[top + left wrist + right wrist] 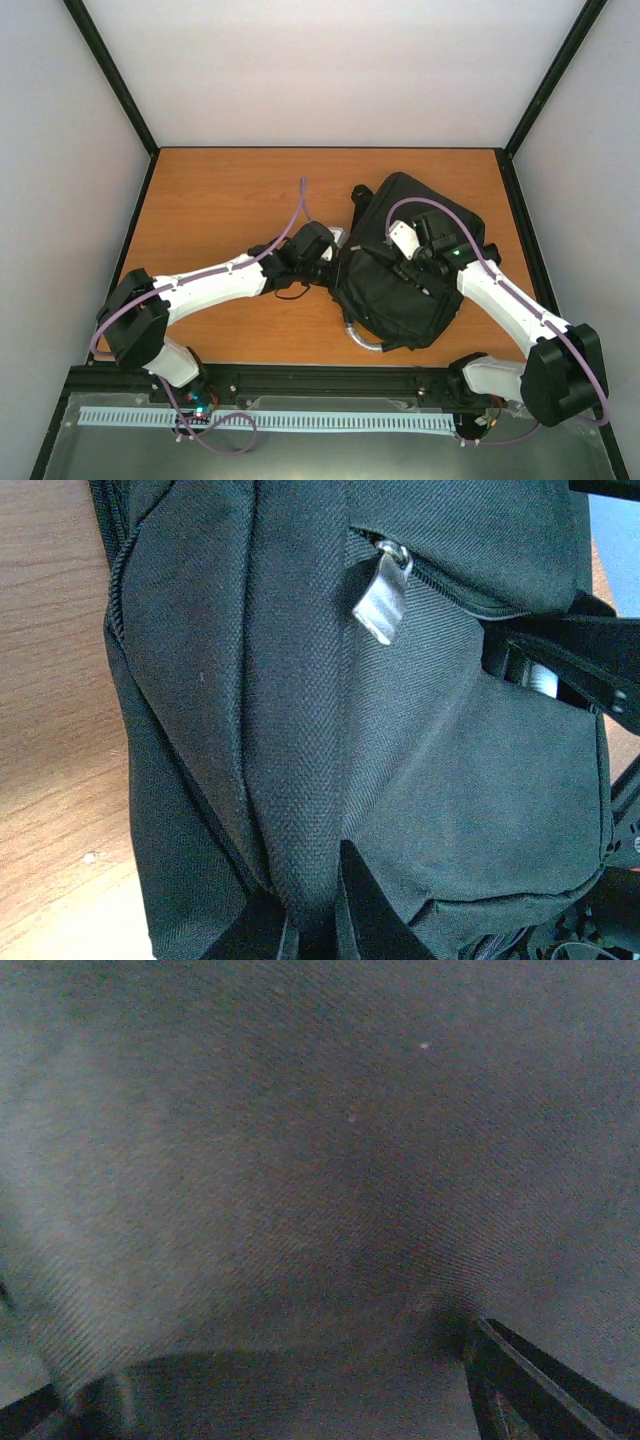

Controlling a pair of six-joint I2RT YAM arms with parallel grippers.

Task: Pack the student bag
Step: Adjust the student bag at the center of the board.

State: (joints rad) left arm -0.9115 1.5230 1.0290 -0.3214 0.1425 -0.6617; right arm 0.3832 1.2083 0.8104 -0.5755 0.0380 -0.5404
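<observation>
Two risks from here. Could lose the thin fabric ridge from the left gripper (312,905), clamped tight on a fold of the student bag (405,300), if tugged sideways. Could also drag the whole bag across the table (220,200) rather than open it. Lies flat right of centre, zip pull (383,598) hanging at a pocket seam. Reaches low from the left to the bag's near edge. Sits close over the bag's middle with the right gripper (418,268), jaws wide, gripping nothing.
</observation>
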